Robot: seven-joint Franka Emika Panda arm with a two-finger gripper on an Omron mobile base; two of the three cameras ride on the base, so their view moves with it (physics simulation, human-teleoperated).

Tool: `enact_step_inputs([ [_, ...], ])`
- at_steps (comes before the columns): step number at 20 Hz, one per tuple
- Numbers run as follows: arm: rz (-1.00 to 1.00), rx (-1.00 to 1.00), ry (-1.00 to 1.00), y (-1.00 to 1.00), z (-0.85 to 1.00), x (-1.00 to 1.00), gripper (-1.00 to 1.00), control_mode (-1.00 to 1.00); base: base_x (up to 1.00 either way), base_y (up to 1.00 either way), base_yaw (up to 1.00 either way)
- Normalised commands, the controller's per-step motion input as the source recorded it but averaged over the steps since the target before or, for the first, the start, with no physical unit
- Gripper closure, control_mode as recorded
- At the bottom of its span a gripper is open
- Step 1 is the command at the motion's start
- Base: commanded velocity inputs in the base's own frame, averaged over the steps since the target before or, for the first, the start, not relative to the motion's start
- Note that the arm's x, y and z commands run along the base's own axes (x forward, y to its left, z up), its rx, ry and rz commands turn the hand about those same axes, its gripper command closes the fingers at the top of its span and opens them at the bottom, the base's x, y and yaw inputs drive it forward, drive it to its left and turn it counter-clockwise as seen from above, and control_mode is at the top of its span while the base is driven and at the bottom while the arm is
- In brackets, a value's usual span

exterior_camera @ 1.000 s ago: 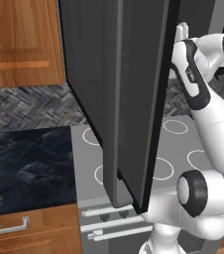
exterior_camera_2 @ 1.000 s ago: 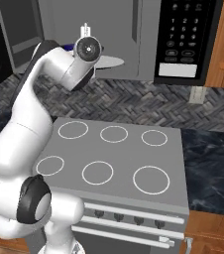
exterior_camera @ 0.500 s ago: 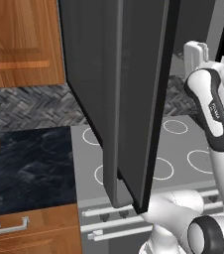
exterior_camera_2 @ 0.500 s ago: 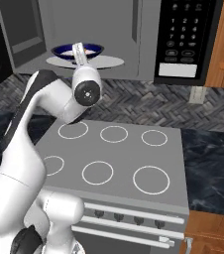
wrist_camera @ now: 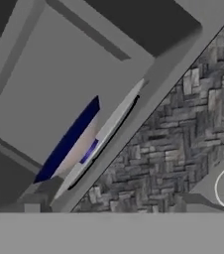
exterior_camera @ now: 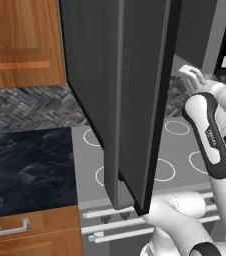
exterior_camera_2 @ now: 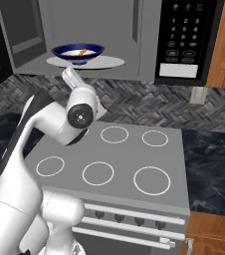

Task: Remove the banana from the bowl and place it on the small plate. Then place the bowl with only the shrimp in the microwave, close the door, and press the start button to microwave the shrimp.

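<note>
While door [exterior_camera: 130, 100] stands open over stove [exterior_camera_2: 129, 164], bowl [exterior_camera_2: 78, 51] with shrimp [exterior_camera_2: 82, 51] inside microwave [exterior_camera_2: 109, 35], claw state unclear.

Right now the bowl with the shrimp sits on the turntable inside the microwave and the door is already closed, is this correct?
Not quite. The bowl with the shrimp does sit on the turntable inside the microwave, but the door is open, as the left base view shows.

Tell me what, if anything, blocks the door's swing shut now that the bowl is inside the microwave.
Nothing visible blocks it. The bowl with the shrimp sits fully inside the microwave on the turntable. The gripper hangs below the cavity's opening, while the door stands wide open.
</note>
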Motion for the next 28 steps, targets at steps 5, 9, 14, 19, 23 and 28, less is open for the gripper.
enact_step_inputs([
  [5, -0.16, -0.64, 0.00, 0.37, -0.30, -0.14, -1.00, -1.00, 0.00, 0.00, 0.00],
  [9, -0.19, -0.67, 0.00, 0.83, -0.44, 0.00, -1.00, -1.00, 0.00, 0.00, 0.00],
  [14, -0.20, -0.64, 0.02, 0.75, -0.45, 0.15, -1.00, -1.00, 0.00, 0.00, 0.00],
  [19, -0.19, -0.60, 0.01, 0.70, -0.24, 0.03, -1.00, -1.00, 0.00, 0.00, 0.00],
  [23, -0.15, -0.50, 0.00, 0.52, -0.13, 0.00, -1.00, -1.00, 0.00, 0.00, 0.00],
  [28, -0.08, -0.48, -0.03, 0.48, 0.02, -0.15, -1.00, -1.00, 0.00, 0.00, 0.00],
])
